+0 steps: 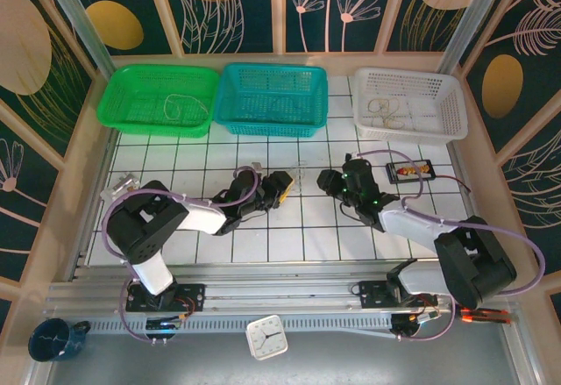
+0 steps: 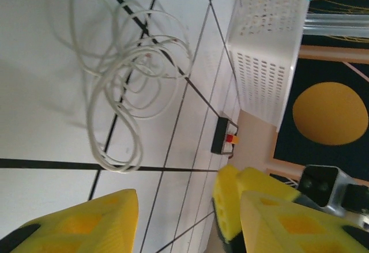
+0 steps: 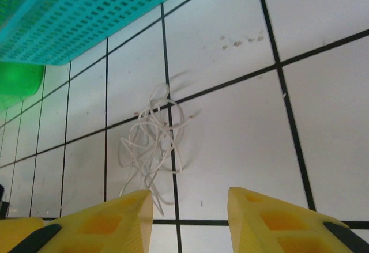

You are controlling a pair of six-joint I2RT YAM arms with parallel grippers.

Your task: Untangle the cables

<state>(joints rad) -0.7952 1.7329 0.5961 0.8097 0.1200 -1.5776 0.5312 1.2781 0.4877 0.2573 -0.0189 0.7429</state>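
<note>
Though tangled, thin whitish cables [image 3: 151, 140].

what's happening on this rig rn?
Two arms flank a pale cable tangle lying on the tiled table. The left gripper and right gripper both face it, jaws open, holding nothing. Some looped cables already lie in the green basket and white basket.

Off-white cables [image 3: 151, 143]; white table [image 1: 329, 231], black grid; green basket [image 1: 156, 125], teal basket [image 1: 267, 126], white basket [image 1: 408, 133].
</note>
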